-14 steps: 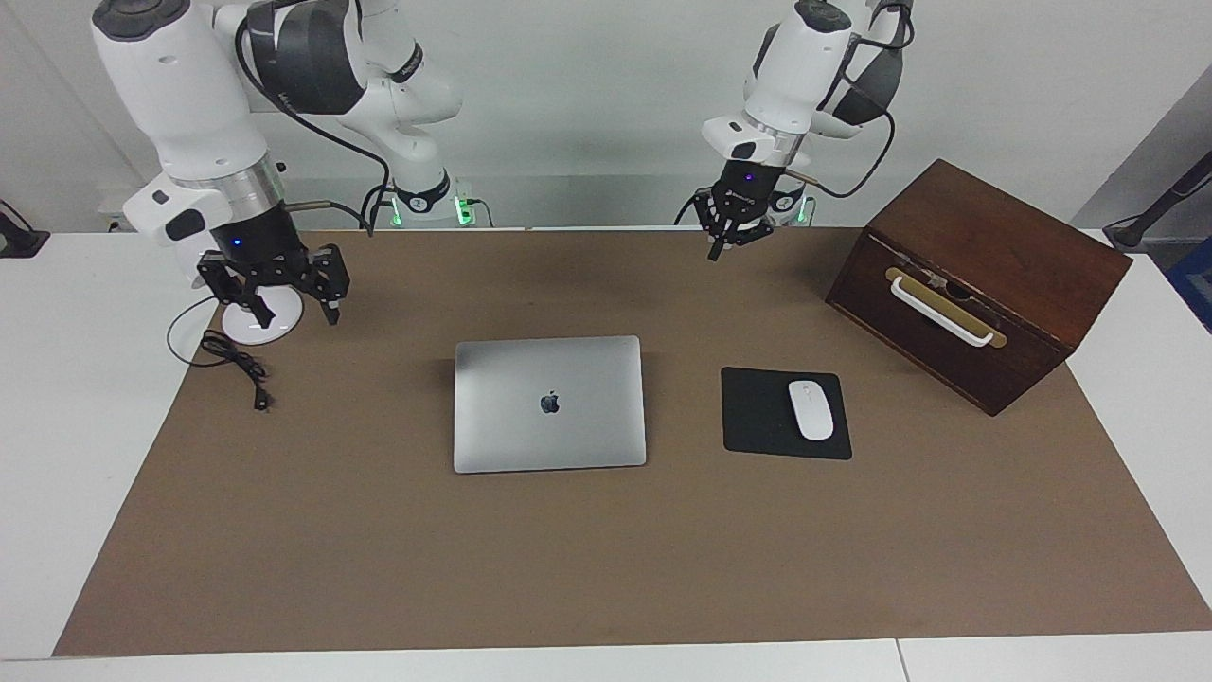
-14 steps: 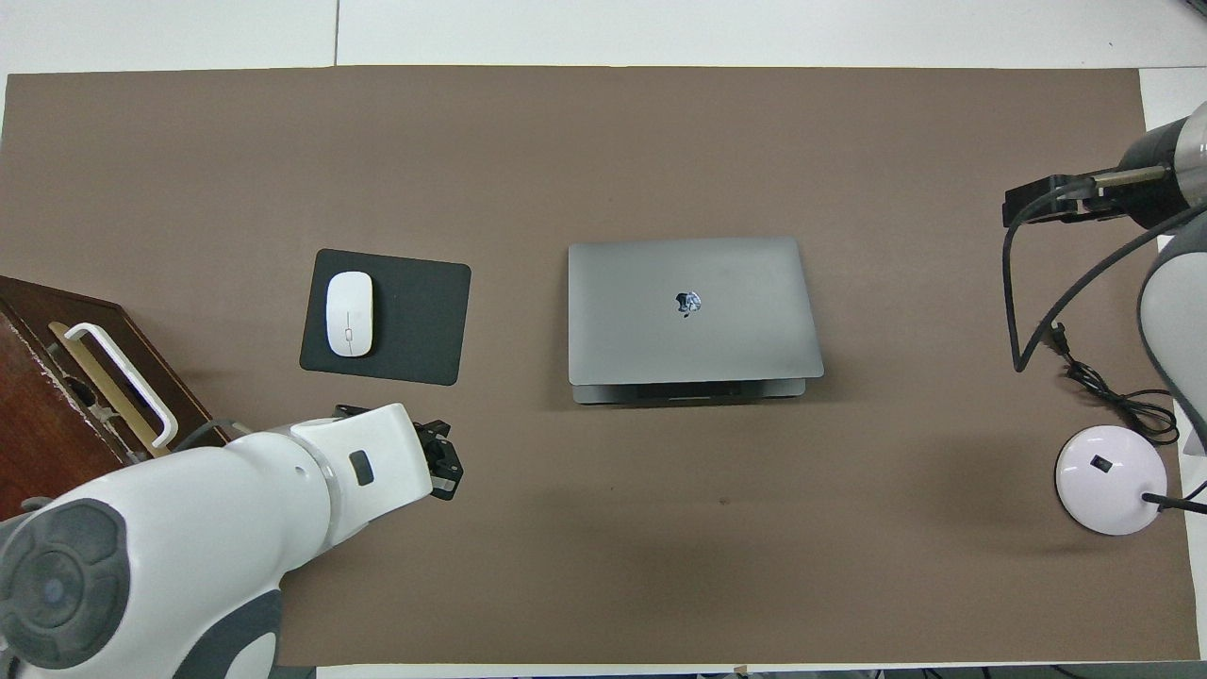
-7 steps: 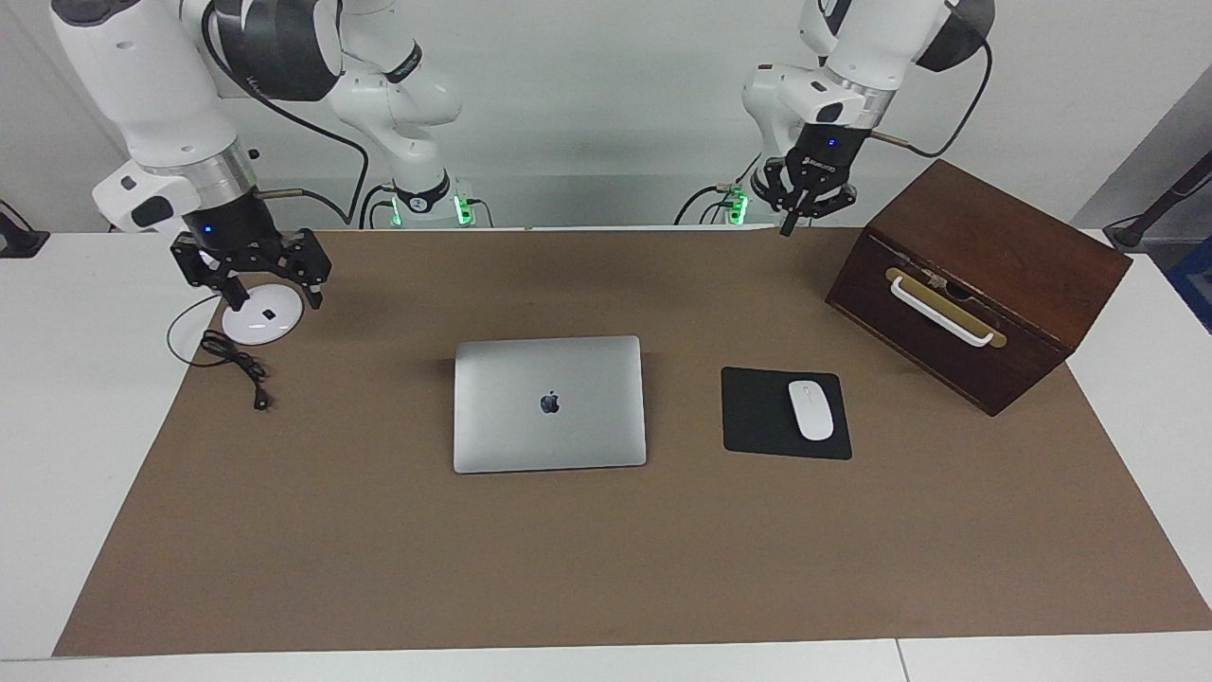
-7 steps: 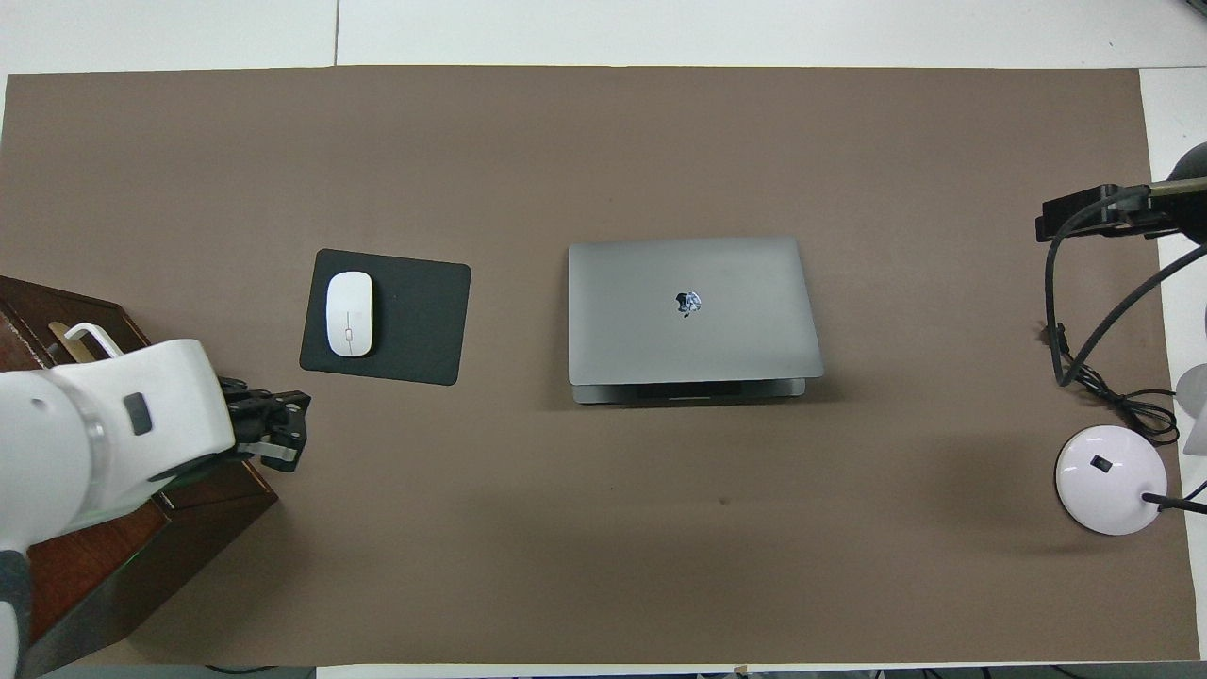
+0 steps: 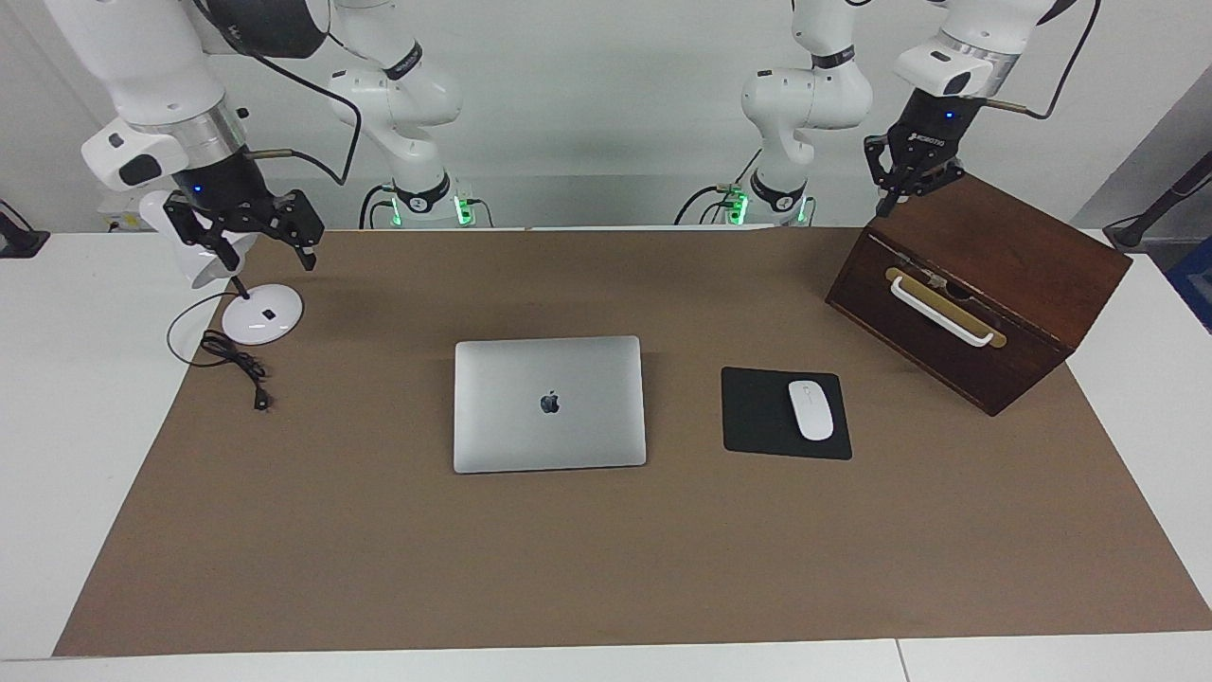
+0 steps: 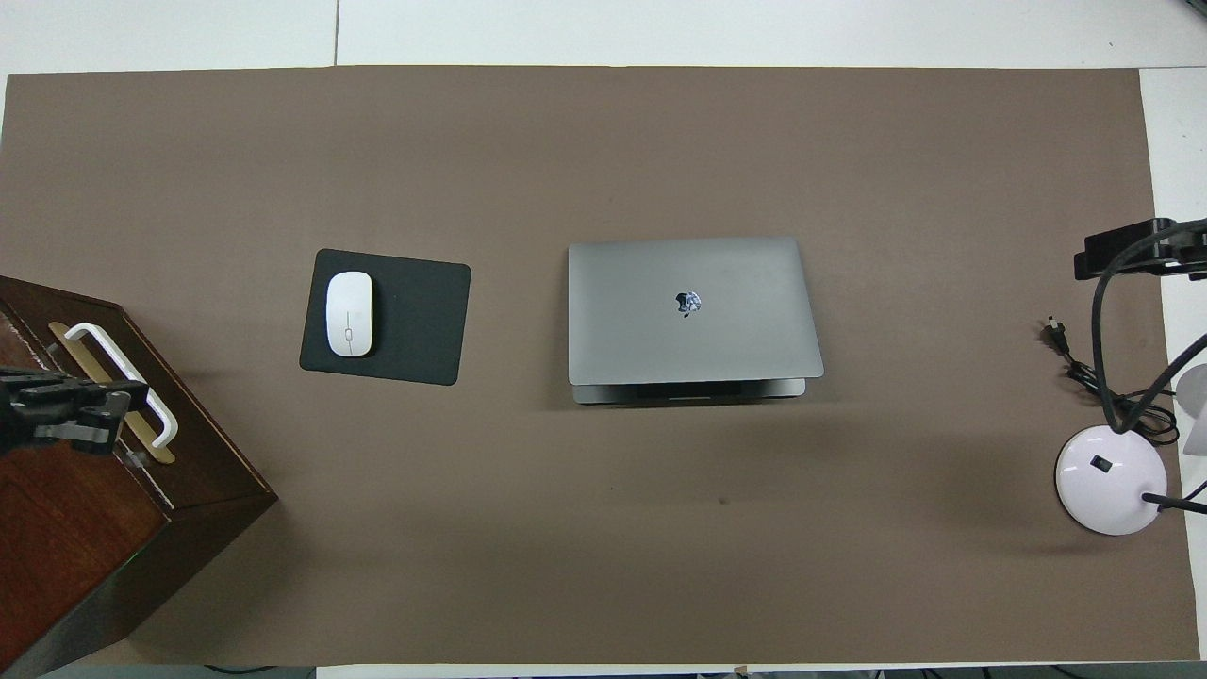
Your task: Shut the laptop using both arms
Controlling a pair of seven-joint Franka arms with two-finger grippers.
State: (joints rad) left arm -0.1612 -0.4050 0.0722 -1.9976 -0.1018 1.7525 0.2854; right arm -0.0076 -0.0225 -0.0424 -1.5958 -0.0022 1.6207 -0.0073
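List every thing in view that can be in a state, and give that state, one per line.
laptop: lid down, flat on the mat
wooden box: closed, tilted
mouse: resting on the mouse pad
lamp: cord unplugged, lying loose
left gripper: shut, empty, over the box
right gripper: open, empty, over the lamp

White table [image 5: 57,455] carried a brown mat [image 5: 606,559]. On the mat: closed laptop [image 5: 549,403] mid-table, black mouse pad [image 5: 757,417] with white mouse [image 5: 810,409] beside it, wooden box [image 5: 985,275] at the left arm's end, lamp base [image 5: 262,326] and cable [image 5: 232,360] at the right arm's end.
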